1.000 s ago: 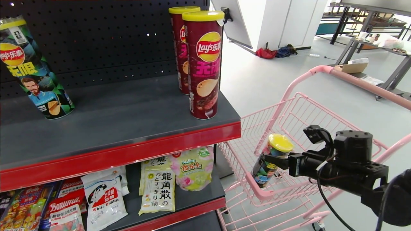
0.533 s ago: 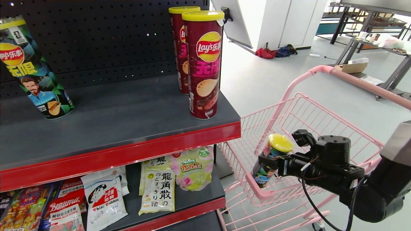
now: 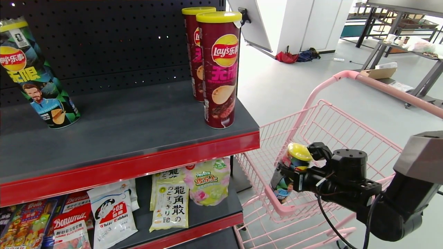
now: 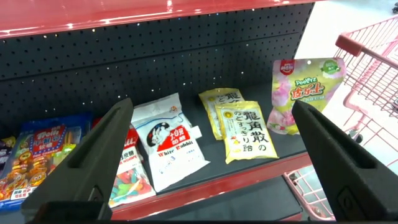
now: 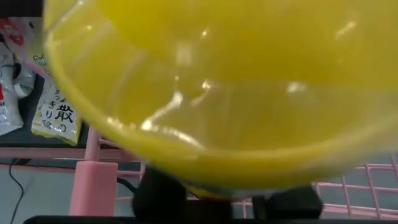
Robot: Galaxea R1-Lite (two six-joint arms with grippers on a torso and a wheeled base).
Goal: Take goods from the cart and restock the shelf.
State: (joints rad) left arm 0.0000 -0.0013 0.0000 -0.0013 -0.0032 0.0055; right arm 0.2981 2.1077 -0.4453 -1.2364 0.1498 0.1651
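A: "Yellow-lidded dark cardboard crisp tube [image 3: 284, 183], where was it?"
B: "In the pink wire cart [image 3: 277, 131], at its corner nearest the grey metal shelf [image 3: 138, 117]. Within the last second the right gripper [image 3: 297, 162] had closed in and pinched it below the lid, tipping it slightly."
A: "Left gripper [image 4: 211, 106]?"
B: "Spread wide. Lifting out looked next."

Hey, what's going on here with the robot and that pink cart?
The robot is restocking. Its right gripper has its jaws closed on a yellow-lidded chip can inside the pink cart. The can is not yet on the top shelf, where two maroon cans stand. The left gripper hangs open and empty, facing snack bags on the lower shelf.
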